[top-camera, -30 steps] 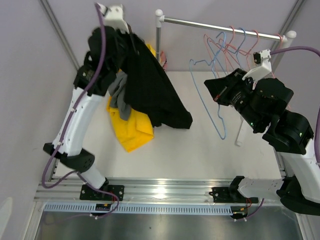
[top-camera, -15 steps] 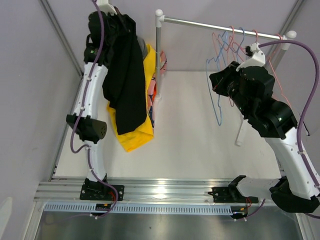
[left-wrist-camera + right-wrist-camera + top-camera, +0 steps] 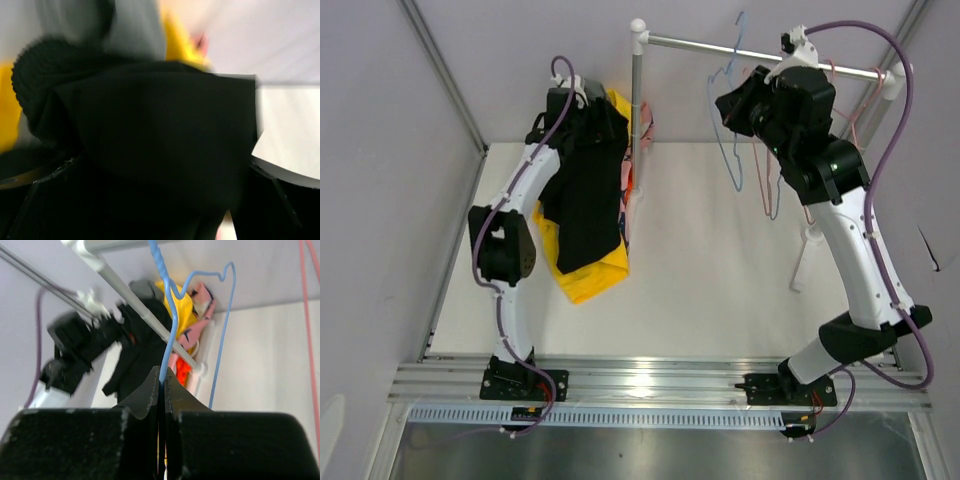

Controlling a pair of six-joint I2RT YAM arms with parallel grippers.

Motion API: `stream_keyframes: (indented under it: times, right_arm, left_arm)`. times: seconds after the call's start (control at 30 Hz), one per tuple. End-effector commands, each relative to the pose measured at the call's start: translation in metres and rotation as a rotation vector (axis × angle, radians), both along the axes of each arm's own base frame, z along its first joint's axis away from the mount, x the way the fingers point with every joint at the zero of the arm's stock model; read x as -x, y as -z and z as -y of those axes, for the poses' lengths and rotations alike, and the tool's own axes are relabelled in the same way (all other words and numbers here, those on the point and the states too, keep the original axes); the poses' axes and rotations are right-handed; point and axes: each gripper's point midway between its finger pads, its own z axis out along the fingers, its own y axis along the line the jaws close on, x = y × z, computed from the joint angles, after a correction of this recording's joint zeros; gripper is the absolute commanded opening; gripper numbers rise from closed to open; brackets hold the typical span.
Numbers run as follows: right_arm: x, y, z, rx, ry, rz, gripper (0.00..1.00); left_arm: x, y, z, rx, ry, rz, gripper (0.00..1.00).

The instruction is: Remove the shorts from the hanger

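The black shorts (image 3: 583, 205) lie draped over the large yellow shorts (image 3: 592, 278) at the back left of the table. My left gripper (image 3: 588, 112) stands open right over them. In the left wrist view black cloth (image 3: 160, 135) fills the space between the spread fingers (image 3: 287, 200), with grey (image 3: 135, 25) and yellow (image 3: 181, 46) cloth behind. Pink patterned (image 3: 646, 128) and orange-red (image 3: 628, 186) shorts lie by the rack post. My right gripper (image 3: 728, 104) (image 3: 162, 379) is shut on a bare blue hanger (image 3: 732, 165) (image 3: 172, 310), held high beside the rail.
The metal rail (image 3: 700, 45) runs across the back on two grey posts (image 3: 637, 90). Several red and blue wire hangers (image 3: 770, 185) hang bare under my right arm. Grey walls close in on both sides.
The left arm swung back and down, set the black shorts on the pile and opened its jaws. The right arm moved level and carried the blue hanger over beside the rail.
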Motion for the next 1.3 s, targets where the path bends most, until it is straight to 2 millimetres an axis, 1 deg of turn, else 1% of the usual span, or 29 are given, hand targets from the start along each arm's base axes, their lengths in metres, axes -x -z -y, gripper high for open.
stream_keyframes:
  times: [0.0, 0.03, 0.07, 0.1, 0.17, 0.2, 0.27, 0.3, 0.33, 0.37, 0.43, 0.47, 0.53, 0.57, 0.63, 0.7, 0.73, 0.77, 0.8, 0.87, 0.9, 0.93, 1.0, 1.03, 1.1, 1.13, 1.2, 1.23, 1.27]
  right_arm:
    - [-0.015, -0.036, -0.001, -0.004, -0.016, 0.102, 0.0]
    - [-0.021, -0.037, 0.001, -0.006, -0.008, 0.107, 0.0]
    - [-0.026, -0.035, 0.002, -0.008, -0.001, 0.104, 0.0]
    - [-0.034, -0.037, 0.008, -0.019, 0.018, 0.115, 0.0]
    - [-0.048, -0.027, 0.011, -0.024, 0.035, 0.094, 0.0]
    - [-0.053, -0.024, 0.012, -0.03, 0.036, 0.089, 0.0]
    - [-0.063, -0.012, 0.016, -0.039, 0.052, 0.055, 0.0]
    - [-0.065, -0.008, 0.014, -0.042, 0.047, 0.051, 0.0]
    - [-0.067, -0.004, 0.014, -0.044, 0.048, 0.044, 0.0]
    - [-0.068, 0.009, 0.013, -0.042, 0.048, 0.018, 0.0]
    - [-0.068, 0.017, 0.01, -0.051, 0.035, 0.011, 0.0]
    - [-0.067, 0.028, 0.009, -0.049, 0.035, -0.014, 0.0]
    - [-0.064, 0.034, 0.009, -0.057, 0.032, -0.028, 0.0]
    - [-0.061, 0.038, 0.008, -0.056, 0.027, -0.035, 0.0]
    - [-0.052, 0.043, 0.01, -0.058, 0.028, -0.049, 0.0]
    - [-0.039, 0.041, 0.012, -0.063, 0.028, -0.044, 0.0]
    - [-0.035, 0.04, 0.013, -0.062, 0.027, -0.043, 0.04]
    - [-0.029, 0.039, 0.013, -0.062, 0.028, -0.043, 0.17]
    - [-0.021, 0.034, 0.015, -0.065, 0.026, -0.032, 0.61]
    - [-0.012, 0.031, 0.018, -0.06, 0.031, -0.028, 0.96]
    - [-0.007, 0.028, 0.019, -0.058, 0.031, -0.023, 0.99]
    - [0.002, 0.022, 0.023, -0.054, 0.029, -0.007, 1.0]
    - [0.013, 0.021, 0.028, -0.039, 0.029, -0.005, 0.99]
    - [0.026, 0.017, 0.033, -0.033, 0.024, 0.011, 0.99]
    - [0.043, 0.018, 0.035, -0.019, -0.002, 0.022, 0.99]
    - [0.062, 0.02, 0.039, -0.018, -0.02, 0.037, 1.0]
    - [0.083, 0.025, 0.043, -0.026, -0.043, 0.05, 0.99]
    - [0.096, 0.029, 0.044, -0.029, -0.058, 0.055, 0.99]
    - [0.119, 0.039, 0.053, -0.047, -0.065, 0.068, 0.99]
  left_arm:
    - [0.076, -0.115, 0.006, 0.012, 0.019, 0.206, 0.99]
    - [0.095, -0.091, 0.008, -0.002, 0.034, 0.164, 0.99]
    - [0.13, -0.106, 0.005, 0.014, 0.04, 0.195, 0.99]
    - [0.151, -0.084, 0.013, 0.01, 0.066, 0.164, 0.99]
    - [0.181, -0.098, 0.015, 0.071, 0.075, 0.199, 0.99]
    - [0.212, -0.078, 0.017, 0.08, 0.106, 0.17, 0.99]
    - [0.237, -0.083, 0.022, 0.112, 0.133, 0.196, 0.99]
    - [0.253, -0.068, 0.029, 0.1, 0.164, 0.172, 0.99]
    - [0.268, -0.072, 0.027, 0.1, 0.171, 0.193, 0.99]
    - [0.275, -0.065, 0.024, 0.07, 0.166, 0.179, 0.99]
    - [0.291, -0.075, 0.028, 0.067, 0.189, 0.199, 0.99]
    - [0.297, -0.074, 0.029, 0.055, 0.207, 0.189, 0.99]
    - [0.303, -0.079, 0.028, 0.049, 0.209, 0.193, 0.99]
    - [0.307, -0.086, 0.026, 0.053, 0.211, 0.206, 0.99]
    - [0.313, -0.09, 0.023, 0.057, 0.212, 0.216, 0.99]
    - [0.319, -0.091, 0.021, 0.064, 0.215, 0.223, 0.99]
    - [0.322, -0.09, 0.021, 0.068, 0.218, 0.222, 0.99]
    - [0.325, -0.09, 0.02, 0.074, 0.221, 0.222, 0.99]
    - [0.327, -0.088, 0.02, 0.073, 0.221, 0.218, 0.99]
    - [0.333, -0.086, 0.018, 0.071, 0.226, 0.214, 0.99]
    - [0.336, -0.085, 0.016, 0.068, 0.225, 0.213, 0.99]
    - [0.339, -0.083, 0.014, 0.062, 0.224, 0.206, 0.99]
    - [0.347, -0.085, 0.008, 0.051, 0.22, 0.219, 0.99]
    - [0.349, -0.083, 0.002, 0.037, 0.197, 0.214, 0.99]
    - [0.355, -0.085, -0.008, 0.015, 0.178, 0.229, 0.99]
    - [0.359, -0.083, -0.014, -0.005, 0.168, 0.22, 0.99]
    - [0.366, -0.085, -0.019, -0.011, 0.166, 0.225, 0.99]
    - [0.373, -0.09, -0.023, -0.009, 0.168, 0.244, 0.99]
    - [0.378, -0.089, -0.026, -0.013, 0.165, 0.239, 0.99]
